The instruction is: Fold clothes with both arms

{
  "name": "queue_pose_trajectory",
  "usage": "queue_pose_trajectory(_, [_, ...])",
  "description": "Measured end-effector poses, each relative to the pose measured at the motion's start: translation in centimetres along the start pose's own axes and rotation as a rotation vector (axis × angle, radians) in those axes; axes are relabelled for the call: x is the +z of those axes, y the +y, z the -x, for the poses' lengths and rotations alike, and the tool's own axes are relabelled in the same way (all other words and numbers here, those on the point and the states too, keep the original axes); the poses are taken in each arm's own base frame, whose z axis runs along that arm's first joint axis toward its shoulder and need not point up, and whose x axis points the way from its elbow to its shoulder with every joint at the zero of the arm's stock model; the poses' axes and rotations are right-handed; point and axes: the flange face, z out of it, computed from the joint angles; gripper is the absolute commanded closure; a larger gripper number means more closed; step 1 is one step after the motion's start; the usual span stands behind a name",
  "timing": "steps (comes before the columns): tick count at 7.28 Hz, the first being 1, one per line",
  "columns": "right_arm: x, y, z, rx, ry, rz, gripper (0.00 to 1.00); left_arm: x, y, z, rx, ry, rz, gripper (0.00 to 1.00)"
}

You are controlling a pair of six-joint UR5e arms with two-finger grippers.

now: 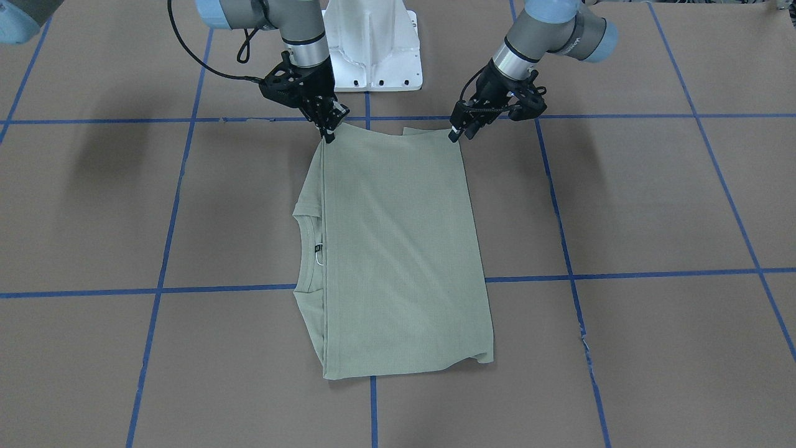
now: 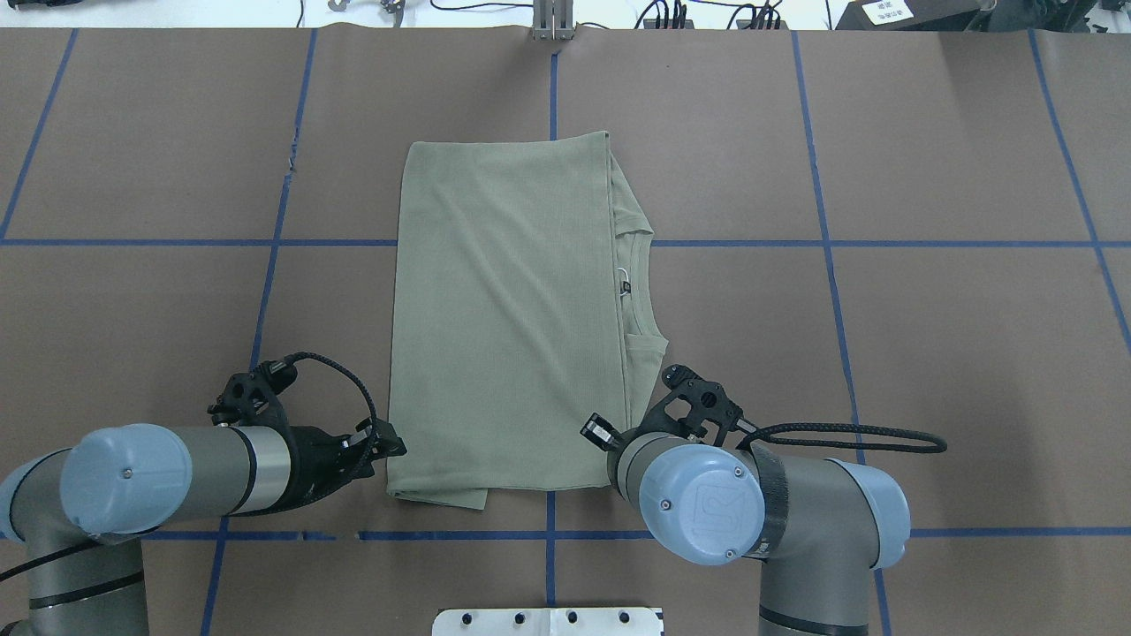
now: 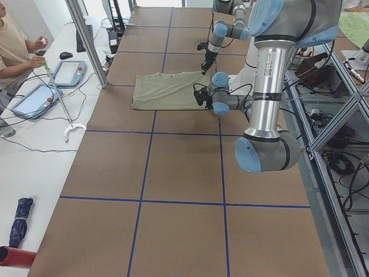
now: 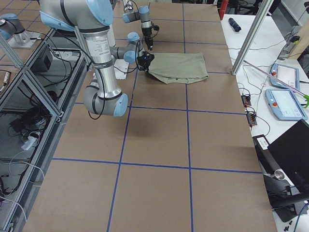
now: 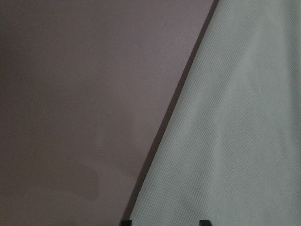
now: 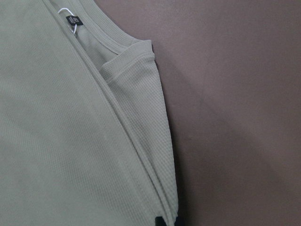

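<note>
The shirt (image 2: 508,309) lay flat on the table (image 2: 928,353), folded into a long oblong running away from my base. Its collar (image 2: 638,284) was on my right side, and the tag (image 6: 70,18) showed at the neck. Both my pincers were at its near edge, one at each corner.

My right pincer (image 1: 328,133) was down at the near right corner, on the collar side. In its wrist view the two fingertips (image 6: 160,221) stood almost together at the bottom of the picture, with only a narrow gap between them. The stacked folded edges of the shirt ran straight into that gap. So it was pressed together, pinching the shirt at its edge. In the overhead view my own wrist hid those tips.

My left pincer (image 2: 391,447) was at the near left corner, pointing in at the shirt from the side. Its wrist view showed the fingertips (image 5: 125,222) well apart, far wider than the right pair. The shirt's edge crossed the space between them, with bare table by one tip and cloth by the other. So it was spread and gripped nothing. Whether either tip touched the cloth I could not tell. Near that corner a lower layer of the shirt stuck out a little past the top one.
</note>
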Motion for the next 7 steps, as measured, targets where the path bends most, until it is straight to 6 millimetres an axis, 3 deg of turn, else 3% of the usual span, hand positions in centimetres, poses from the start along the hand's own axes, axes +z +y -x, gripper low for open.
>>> queue_pose_trajectory(3, [0.0,0.0,0.0,0.0,0.001,0.001,1.0,1.3,1.2,0.9,0.004,-0.028,0.018,0.45])
queue_pose_trajectory(6, [-0.2,0.0,0.0,0.0,-0.002,0.001,1.0,1.5,1.5,0.7,0.006,-0.026,0.023,0.67])
queue_pose_trajectory(7, [-0.2,-0.1,0.1,0.0,-0.002,0.001,1.0,1.5,1.6,0.7,0.007,-0.027,0.024,0.84])
